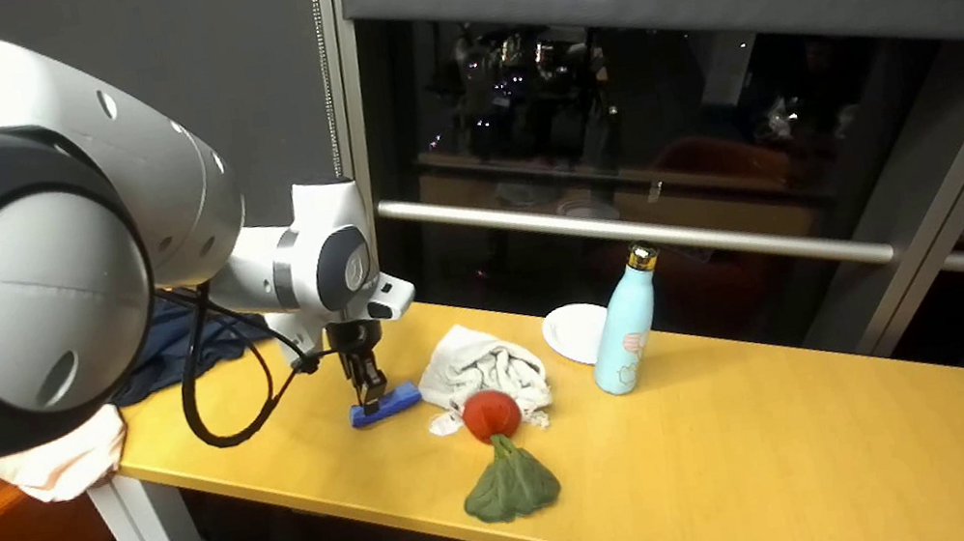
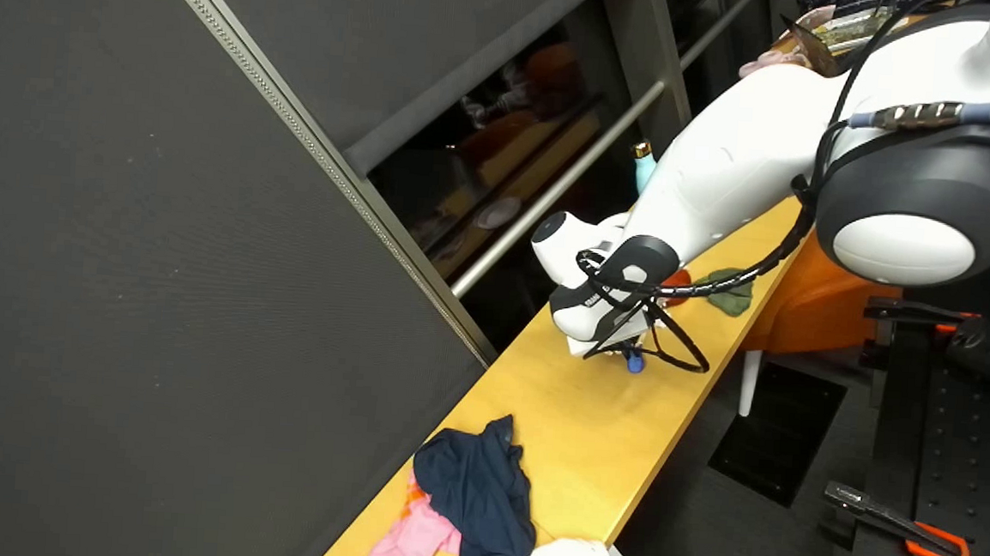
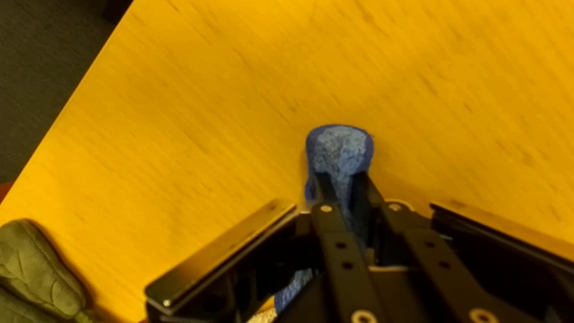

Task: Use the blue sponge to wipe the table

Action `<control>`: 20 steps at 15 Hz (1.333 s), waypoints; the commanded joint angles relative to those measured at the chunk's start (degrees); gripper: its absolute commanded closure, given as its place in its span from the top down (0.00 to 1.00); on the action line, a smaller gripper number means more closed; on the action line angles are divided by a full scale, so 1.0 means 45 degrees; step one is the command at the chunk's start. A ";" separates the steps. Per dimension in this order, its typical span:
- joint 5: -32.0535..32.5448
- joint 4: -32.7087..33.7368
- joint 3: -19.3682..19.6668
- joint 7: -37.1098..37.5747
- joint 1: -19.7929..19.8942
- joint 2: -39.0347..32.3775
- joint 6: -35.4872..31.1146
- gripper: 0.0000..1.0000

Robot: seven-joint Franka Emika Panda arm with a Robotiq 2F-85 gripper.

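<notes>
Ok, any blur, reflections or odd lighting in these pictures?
Wrist view: the gripper looks dark and soft, the table a deeper yellow than in both exterior views; both exterior views: the dark window shows reflections; in an exterior view, the upper side of the arm looks nearly washed out.

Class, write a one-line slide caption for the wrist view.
The pincer squeezes the blue sponge on the yellow-tan wooden table, with a green leafy item at lower left.
</notes>
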State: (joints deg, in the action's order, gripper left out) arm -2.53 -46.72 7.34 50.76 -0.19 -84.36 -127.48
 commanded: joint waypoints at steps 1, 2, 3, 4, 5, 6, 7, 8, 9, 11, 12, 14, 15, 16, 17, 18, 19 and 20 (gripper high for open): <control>0.0023 -0.0124 -0.0088 -0.0370 0.0084 -0.0240 -0.0325 0.04; 0.0024 -0.0292 -0.0210 -0.0590 -0.0029 -0.0195 -0.0231 0.04; 0.0067 -0.0398 -0.0207 -0.0701 -0.0168 -0.0172 -0.0316 0.04; 0.0095 -0.0527 -0.0227 -0.0871 -0.0318 -0.0098 -0.0394 0.04; 0.0123 -0.0552 -0.0213 -0.1037 -0.0426 -0.0082 -0.0450 0.04; 0.0176 -0.0488 -0.0185 -0.1230 -0.0563 -0.0107 -0.0405 0.04; 0.0213 -0.0381 -0.0243 -0.1610 -0.0693 -0.0126 -0.0202 0.04; 0.0265 -0.0115 -0.0225 -0.1911 -0.0822 -0.0296 -0.0165 0.04; 0.0300 0.0211 -0.0207 -0.2132 -0.1010 -0.0493 -0.0089 0.04; 0.0278 0.1114 -0.0254 -0.2594 -0.1135 -0.1008 0.0401 0.04; 0.0273 0.1359 -0.0282 -0.2917 -0.1115 -0.1127 0.0421 0.04; 0.0479 -0.0088 -0.0160 -0.3240 -0.1187 -0.0150 -0.0423 0.04; 0.0490 0.0141 -0.0110 -0.3462 -0.1048 -0.0251 -0.0478 0.04; 0.0525 0.0363 0.0049 -0.3525 -0.0941 -0.0343 -0.0559 0.04; 0.0531 0.0245 0.0148 -0.3529 -0.0861 -0.0250 -0.0746 0.04; 0.0537 0.0091 0.0286 -0.3464 -0.0721 -0.0146 -0.0952 0.04; 0.0520 0.0094 0.0415 -0.3388 -0.0572 -0.0147 -0.1012 0.04; 0.0509 0.0077 0.0524 -0.3474 -0.0323 -0.0147 -0.1000 0.04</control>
State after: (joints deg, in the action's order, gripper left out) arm -1.40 -46.18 8.75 35.85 -4.04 -85.02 -130.62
